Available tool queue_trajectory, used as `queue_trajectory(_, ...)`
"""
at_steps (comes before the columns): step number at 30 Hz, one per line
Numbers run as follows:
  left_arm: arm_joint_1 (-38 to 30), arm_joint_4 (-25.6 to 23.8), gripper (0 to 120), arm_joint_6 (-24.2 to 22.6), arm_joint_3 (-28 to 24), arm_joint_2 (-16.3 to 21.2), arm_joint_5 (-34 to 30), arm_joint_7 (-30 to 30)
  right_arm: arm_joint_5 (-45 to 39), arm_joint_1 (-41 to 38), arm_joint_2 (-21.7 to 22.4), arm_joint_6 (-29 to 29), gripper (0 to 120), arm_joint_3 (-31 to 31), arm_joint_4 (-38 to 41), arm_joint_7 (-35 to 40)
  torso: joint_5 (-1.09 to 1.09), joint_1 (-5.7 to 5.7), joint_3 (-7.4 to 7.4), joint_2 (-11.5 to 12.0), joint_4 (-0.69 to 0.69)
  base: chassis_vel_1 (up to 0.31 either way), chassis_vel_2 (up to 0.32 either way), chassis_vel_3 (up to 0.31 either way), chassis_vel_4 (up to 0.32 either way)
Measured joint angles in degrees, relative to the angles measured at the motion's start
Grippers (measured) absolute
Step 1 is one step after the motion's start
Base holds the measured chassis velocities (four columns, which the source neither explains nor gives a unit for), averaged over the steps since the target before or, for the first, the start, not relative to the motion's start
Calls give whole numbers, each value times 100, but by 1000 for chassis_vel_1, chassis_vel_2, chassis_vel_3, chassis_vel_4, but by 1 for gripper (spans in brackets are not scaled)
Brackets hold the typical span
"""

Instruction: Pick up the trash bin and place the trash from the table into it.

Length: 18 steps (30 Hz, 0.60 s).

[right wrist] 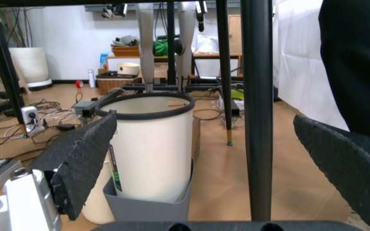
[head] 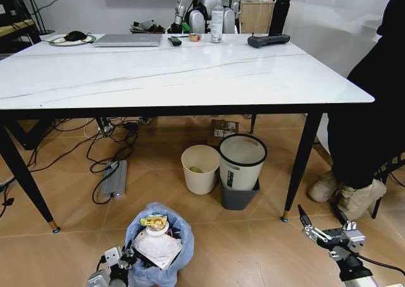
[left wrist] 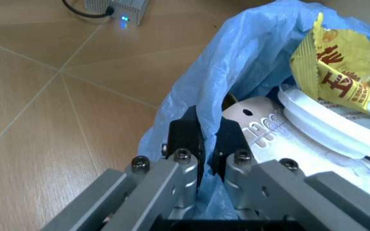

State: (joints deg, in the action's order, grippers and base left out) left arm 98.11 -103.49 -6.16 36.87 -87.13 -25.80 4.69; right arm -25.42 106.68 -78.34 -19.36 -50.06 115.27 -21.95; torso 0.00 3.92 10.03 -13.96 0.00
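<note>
As the table (head: 190, 78) carried no litter, we logged the trash (head: 155, 239) inside the trash bin (head: 156, 246), lower left; left gripper (left wrist: 207, 159) pinched its bag rim, right gripper (head: 324, 227) gaped empty. Little remained.

Trash bin (head: 156, 246) base cut off

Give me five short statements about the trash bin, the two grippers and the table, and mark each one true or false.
1. The trash bin stands on the floor. True.
2. The left gripper hangs free with jaws wide open. False: its jaws pinch the bin's blue bag rim.
3. The right gripper is open, holding nothing. True.
4. The trash bin is empty. False: a yellow wrapper and white litter lie inside.
5. Crumpled paper litters the table. False: it bears a laptop, a bottle and small items.
</note>
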Motion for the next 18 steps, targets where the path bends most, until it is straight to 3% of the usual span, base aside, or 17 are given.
queue_trajectory(8, 37, -29, 26, -25, -8, 6, -50, 8, 0, 0, 0, 0, 100, 0, 0, 0, 1, 0, 1, -2, 0, 0, 0, 0, 0)
queue_trajectory(18, 96, -103, 45, -30, -7, 10, -52, 17, 0, 0, 0, 0, 100, 0, 0, 0, 0, 1, 2, -2, -1, 0, 0, 0, 0)
